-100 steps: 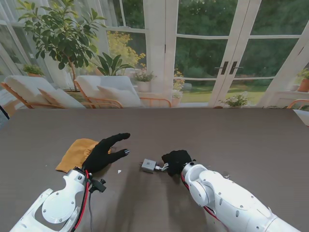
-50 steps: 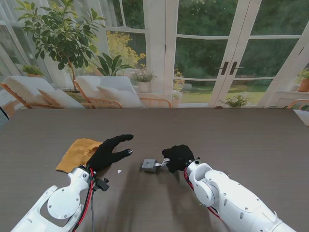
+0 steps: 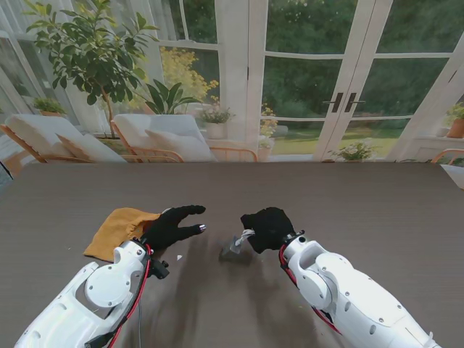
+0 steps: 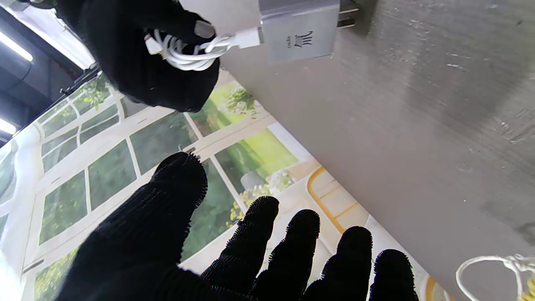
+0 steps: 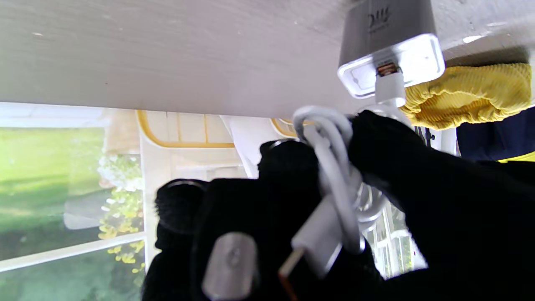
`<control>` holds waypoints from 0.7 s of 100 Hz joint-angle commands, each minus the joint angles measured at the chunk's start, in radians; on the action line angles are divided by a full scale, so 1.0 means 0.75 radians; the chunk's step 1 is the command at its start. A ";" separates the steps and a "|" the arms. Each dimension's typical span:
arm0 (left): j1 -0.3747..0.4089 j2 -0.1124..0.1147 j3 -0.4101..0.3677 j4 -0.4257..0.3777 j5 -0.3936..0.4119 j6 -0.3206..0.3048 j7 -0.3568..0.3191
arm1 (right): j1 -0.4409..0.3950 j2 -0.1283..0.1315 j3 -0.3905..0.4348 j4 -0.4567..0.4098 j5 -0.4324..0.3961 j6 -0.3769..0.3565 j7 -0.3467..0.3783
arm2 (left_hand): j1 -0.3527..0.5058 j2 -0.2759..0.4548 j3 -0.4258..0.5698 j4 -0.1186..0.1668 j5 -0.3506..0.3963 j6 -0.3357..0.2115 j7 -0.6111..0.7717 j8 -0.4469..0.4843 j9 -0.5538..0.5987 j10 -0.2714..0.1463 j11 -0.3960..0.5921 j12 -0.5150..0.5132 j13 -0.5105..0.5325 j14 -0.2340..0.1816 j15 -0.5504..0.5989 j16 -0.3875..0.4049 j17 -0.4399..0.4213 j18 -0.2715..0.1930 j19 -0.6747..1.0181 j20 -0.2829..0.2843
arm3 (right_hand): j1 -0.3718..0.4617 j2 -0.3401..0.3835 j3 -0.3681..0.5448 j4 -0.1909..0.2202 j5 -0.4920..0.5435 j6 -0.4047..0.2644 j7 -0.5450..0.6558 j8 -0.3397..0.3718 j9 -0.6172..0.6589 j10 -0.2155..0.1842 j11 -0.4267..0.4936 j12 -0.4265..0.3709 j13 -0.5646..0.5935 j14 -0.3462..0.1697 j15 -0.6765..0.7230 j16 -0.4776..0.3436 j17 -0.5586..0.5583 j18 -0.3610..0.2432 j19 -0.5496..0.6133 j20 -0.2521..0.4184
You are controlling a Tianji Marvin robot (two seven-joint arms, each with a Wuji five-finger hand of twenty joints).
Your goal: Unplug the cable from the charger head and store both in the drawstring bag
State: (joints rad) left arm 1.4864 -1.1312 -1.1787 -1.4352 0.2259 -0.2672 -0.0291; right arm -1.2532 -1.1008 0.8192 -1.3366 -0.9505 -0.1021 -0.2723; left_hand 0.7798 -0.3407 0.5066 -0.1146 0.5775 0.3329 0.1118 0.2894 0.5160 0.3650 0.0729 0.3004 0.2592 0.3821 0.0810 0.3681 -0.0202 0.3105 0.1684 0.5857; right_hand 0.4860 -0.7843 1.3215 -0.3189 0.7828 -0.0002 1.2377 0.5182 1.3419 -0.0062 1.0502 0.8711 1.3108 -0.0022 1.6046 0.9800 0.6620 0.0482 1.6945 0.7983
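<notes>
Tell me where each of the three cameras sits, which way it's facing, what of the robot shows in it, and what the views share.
Stand view: above the shoulders, looking down the table toward the windows; both arms, left hand, right hand, yellow bag.
Left wrist view: along the open left hand's fingers, toward the charger and the right hand holding the cable.
Right wrist view: along the right hand, gripping the coiled cable, toward the charger and bag.
Shared: all show the charger with the cable plugged in.

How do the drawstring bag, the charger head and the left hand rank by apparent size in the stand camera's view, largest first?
1. Drawstring bag, partly hidden by the arm.
2. Left hand, looking close to the bag's visible part, so their order is unsure.
3. Charger head, clearly smallest.
</notes>
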 commanded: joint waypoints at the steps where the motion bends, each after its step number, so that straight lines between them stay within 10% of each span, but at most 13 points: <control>1: -0.027 -0.002 0.012 0.016 -0.007 0.004 -0.041 | -0.012 -0.001 0.001 -0.028 -0.012 -0.011 0.009 | -0.009 -0.016 0.026 0.048 -0.018 0.011 -0.031 -0.012 -0.015 -0.016 -0.012 0.003 -0.035 -0.029 -0.015 -0.006 -0.020 -0.074 -0.020 0.012 | 0.118 -0.009 0.239 0.049 0.089 -0.094 0.161 0.082 0.144 0.056 0.092 0.002 0.017 -0.320 0.058 0.020 0.671 -0.082 0.143 0.070; 70: -0.245 0.001 0.226 0.220 -0.091 -0.087 -0.175 | -0.109 -0.007 0.112 -0.214 0.019 0.016 0.053 | -0.108 -0.113 0.088 0.024 -0.156 -0.023 -0.091 -0.065 -0.092 -0.093 -0.031 -0.016 -0.076 -0.076 -0.028 -0.016 -0.050 -0.107 -0.031 0.010 | 0.120 -0.034 0.258 0.049 0.109 -0.087 0.149 0.091 0.144 0.078 0.106 -0.009 0.017 -0.313 0.073 0.035 0.675 -0.081 0.167 0.079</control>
State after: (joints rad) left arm 1.3135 -1.1243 -1.0144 -1.2724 0.1616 -0.3245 -0.1341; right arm -1.3336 -1.1016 0.9028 -1.4760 -0.9331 -0.0946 -0.2475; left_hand 0.7344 -0.3864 0.5640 -0.1139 0.4863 0.3425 0.0592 0.2514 0.4832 0.3259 0.0642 0.2995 0.2374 0.3514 0.0790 0.3673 -0.0325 0.2791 0.1685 0.5857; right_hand 0.4860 -0.8121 1.3295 -0.3189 0.8052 -0.0009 1.2377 0.5220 1.3516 -0.0114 1.0663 0.8710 1.3124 -0.0060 1.6158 0.9942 0.6620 0.0415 1.7088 0.7991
